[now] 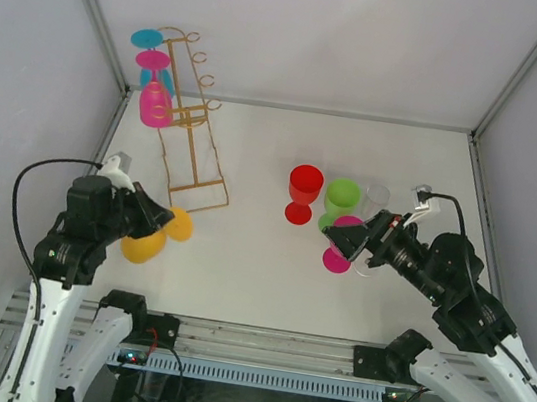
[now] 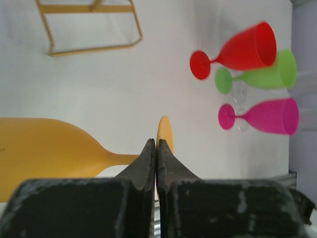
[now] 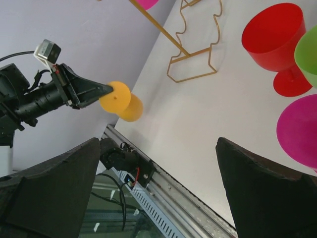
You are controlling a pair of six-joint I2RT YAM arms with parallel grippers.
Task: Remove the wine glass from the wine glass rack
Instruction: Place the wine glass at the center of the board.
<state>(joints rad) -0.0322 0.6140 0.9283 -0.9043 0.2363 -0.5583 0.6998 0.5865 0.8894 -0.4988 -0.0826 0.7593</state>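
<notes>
White surface (image 1: 235, 287) and pale walls are seen from above, with the wine glass rack (image 1: 198, 185) set upright at the far left. A pink wine glass (image 1: 155, 105) and a blue wine glass (image 1: 168, 82) are hung on it, feet up and bowls down, so their long axes are taken to be vertical.

A yellow wine glass (image 1: 144, 245) is found off the rack, near the front left edge. It is gripped at the stem by the left end effector (image 1: 163, 216), whose jaws are clenched. Its long axis is laid almost level, with the bowl toward 8 o'clock and the foot toward 2 o'clock. It is judged that the glass must be turned upright before it can be stood down.

From this end effector the rack lies at 12 o'clock, near. From the right end effector (image 1: 343, 241) it lies at 10 o'clock, well apart, so the left arm is the nearer. The right jaws are spread wide and nothing is held. They are placed just beside a second pink glass (image 1: 337, 262), in a group with a red glass (image 1: 305, 181) and a green glass (image 1: 342, 197).
</notes>
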